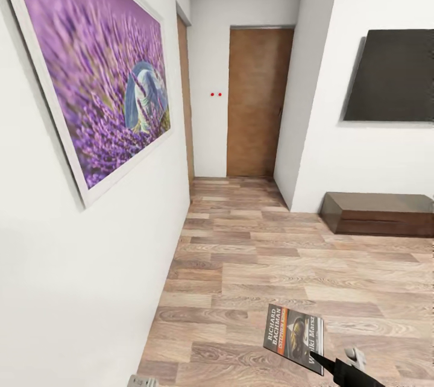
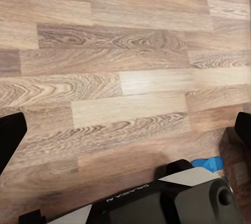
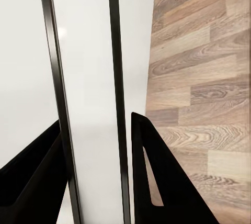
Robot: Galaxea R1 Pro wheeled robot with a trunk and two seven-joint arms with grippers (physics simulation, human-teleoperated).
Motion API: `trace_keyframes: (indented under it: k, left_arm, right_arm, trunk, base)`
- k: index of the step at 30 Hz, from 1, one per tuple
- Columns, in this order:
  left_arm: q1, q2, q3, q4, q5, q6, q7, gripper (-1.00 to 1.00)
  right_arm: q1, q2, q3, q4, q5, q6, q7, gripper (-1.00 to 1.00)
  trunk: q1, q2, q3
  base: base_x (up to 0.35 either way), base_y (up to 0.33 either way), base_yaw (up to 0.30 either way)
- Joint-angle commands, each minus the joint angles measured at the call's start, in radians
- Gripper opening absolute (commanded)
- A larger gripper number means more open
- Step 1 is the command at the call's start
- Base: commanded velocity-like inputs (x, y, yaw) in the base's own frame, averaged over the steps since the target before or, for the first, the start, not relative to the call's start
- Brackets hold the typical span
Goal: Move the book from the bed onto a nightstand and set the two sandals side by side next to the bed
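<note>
Item: the book, a thin paperback with a dark grey pictured cover, white "RICHARD BACHMAN" lettering on black and an orange stripe. It was held upright above the plank floor, clamped at its lower corner by the right gripper; the right wrist view showed its edge between the black fingers. The left gripper stood spread, holding nothing. A blue sandal lay by the robot's base. The purple painting hung on the left wall.

"RICHARD BACHMAN" on the book
</note>
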Motion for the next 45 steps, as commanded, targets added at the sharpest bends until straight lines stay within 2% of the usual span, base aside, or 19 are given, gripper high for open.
trace_keyframes:
  k: [1, 7, 19, 31, 37, 45]
  left_arm:
    - [-0.001, 0.001, 0.008, 0.001, -0.01, -0.005, -0.002, 1.0]
    - [-0.001, 0.001, 0.009, 0.001, -0.01, -0.005, -0.003, 1.0]
    - [-0.001, 0.001, 0.008, 0.001, -0.01, -0.005, -0.004, 1.0]
    - [-0.001, 0.001, 0.008, 0.001, -0.01, -0.005, -0.004, 1.0]
    - [-0.001, 0.001, 0.008, 0.001, -0.01, -0.005, -0.004, 1.0]
    - [-0.001, 0.001, 0.008, 0.001, -0.01, -0.004, -0.004, 1.0]
  right_arm:
    - [-0.001, 0.0, 0.005, 0.0, -0.009, 0.006, 0.003, -1.0]
    - [-0.001, 0.0, 0.005, 0.0, -0.009, 0.006, 0.003, -1.0]
    - [-0.002, 0.0, 0.005, 0.0, -0.009, 0.007, 0.003, -1.0]
    - [-0.001, 0.0, 0.005, 0.0, -0.009, 0.007, 0.003, -1.0]
    - [-0.001, 0.0, 0.006, 0.0, -0.009, 0.007, 0.003, -1.0]
    - [-0.001, 0.0, 0.006, 0.0, -0.009, 0.007, 0.003, -1.0]
  trunk:
    - [0.001, -0.002, -0.002]
    - [0.001, -0.002, -0.002]
    - [0.001, -0.002, -0.002]
    - [0.001, -0.002, -0.002]
    - [0.001, -0.002, -0.002]
    - [0.001, -0.002, -0.002]
  base:
    - [0.0, 0.0, -0.081]
    - [0.129, 0.029, -0.023]
    - [0.309, 0.049, -0.009]
    - [0.094, 0.0, -0.227]
    - [0.066, 0.0, -0.037]
    - [0.304, 0.0, -0.002]
